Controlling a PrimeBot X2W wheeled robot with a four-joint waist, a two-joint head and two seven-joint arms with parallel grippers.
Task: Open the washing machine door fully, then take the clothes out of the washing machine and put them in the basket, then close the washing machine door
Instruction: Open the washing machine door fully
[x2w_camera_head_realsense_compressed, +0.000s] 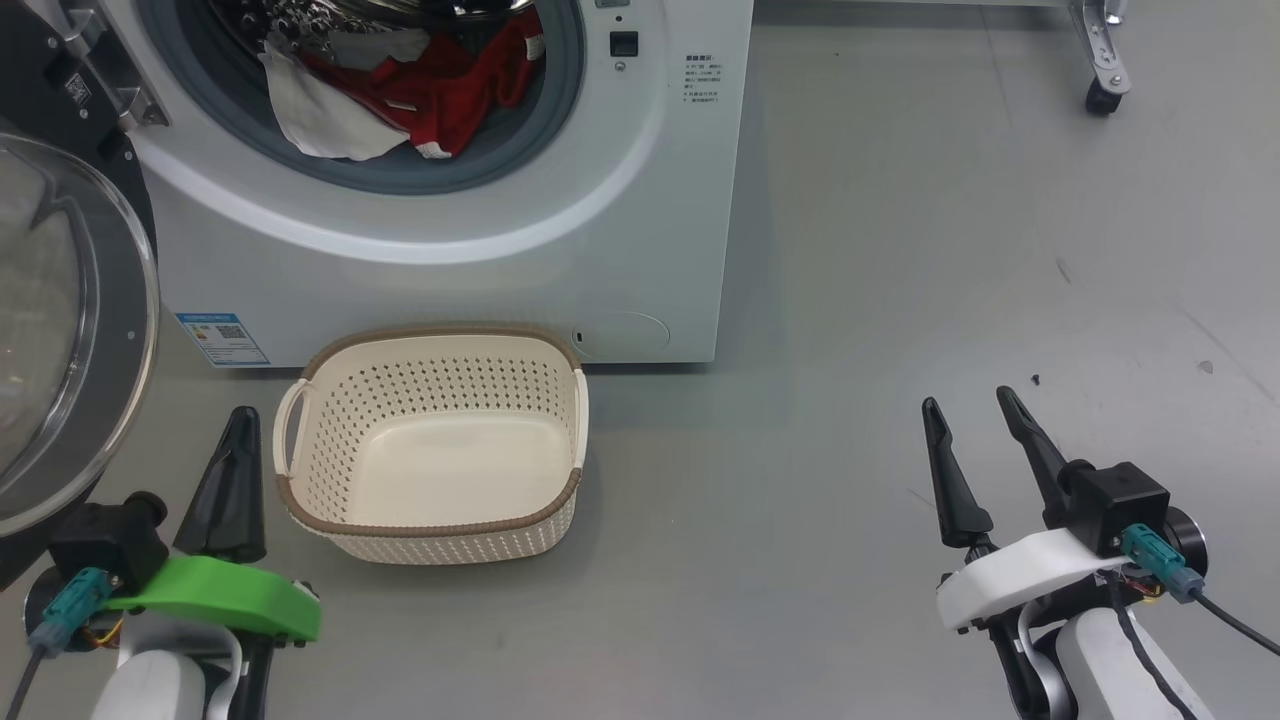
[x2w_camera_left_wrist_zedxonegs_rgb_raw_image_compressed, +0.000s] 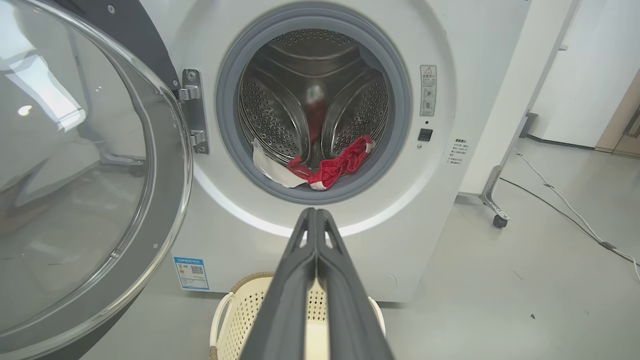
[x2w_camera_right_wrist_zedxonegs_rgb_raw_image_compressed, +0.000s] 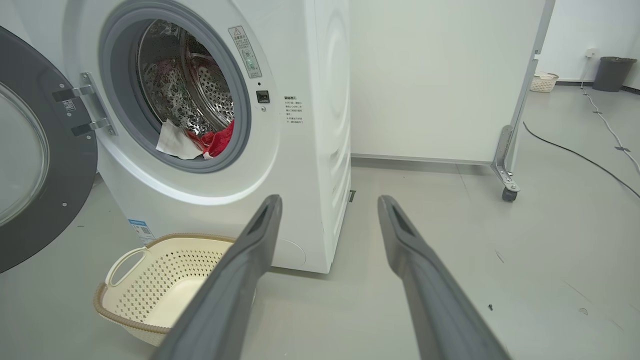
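Observation:
The washing machine (x2w_camera_head_realsense_compressed: 560, 240) (x2w_camera_left_wrist_zedxonegs_rgb_raw_image_compressed: 450, 200) (x2w_camera_right_wrist_zedxonegs_rgb_raw_image_compressed: 310, 150) stands in front of me, its door (x2w_camera_head_realsense_compressed: 60, 330) (x2w_camera_left_wrist_zedxonegs_rgb_raw_image_compressed: 85, 175) (x2w_camera_right_wrist_zedxonegs_rgb_raw_image_compressed: 35, 165) swung wide open to the left. Red and white clothes (x2w_camera_head_realsense_compressed: 400, 100) (x2w_camera_left_wrist_zedxonegs_rgb_raw_image_compressed: 325, 167) (x2w_camera_right_wrist_zedxonegs_rgb_raw_image_compressed: 197, 142) lie at the front lip of the drum. The cream basket (x2w_camera_head_realsense_compressed: 435, 450) (x2w_camera_left_wrist_zedxonegs_rgb_raw_image_compressed: 235, 305) (x2w_camera_right_wrist_zedxonegs_rgb_raw_image_compressed: 160, 285) sits on the floor below the opening, with nothing in it. My left gripper (x2w_camera_head_realsense_compressed: 243, 420) (x2w_camera_left_wrist_zedxonegs_rgb_raw_image_compressed: 316, 212) is shut, holding nothing, just left of the basket. My right gripper (x2w_camera_head_realsense_compressed: 970, 400) (x2w_camera_right_wrist_zedxonegs_rgb_raw_image_compressed: 327, 200) hangs open over bare floor to the right.
Grey floor (x2w_camera_head_realsense_compressed: 900, 300) spreads to the right of the machine. A white panel on a castor (x2w_camera_right_wrist_zedxonegs_rgb_raw_image_compressed: 507, 192) (x2w_camera_head_realsense_compressed: 1100, 95) (x2w_camera_left_wrist_zedxonegs_rgb_raw_image_compressed: 500, 220) stands behind the machine. Cables (x2w_camera_right_wrist_zedxonegs_rgb_raw_image_compressed: 575, 150) run across the floor far right, with a dark bin (x2w_camera_right_wrist_zedxonegs_rgb_raw_image_compressed: 612, 72) and another small basket (x2w_camera_right_wrist_zedxonegs_rgb_raw_image_compressed: 542, 82) in the distance.

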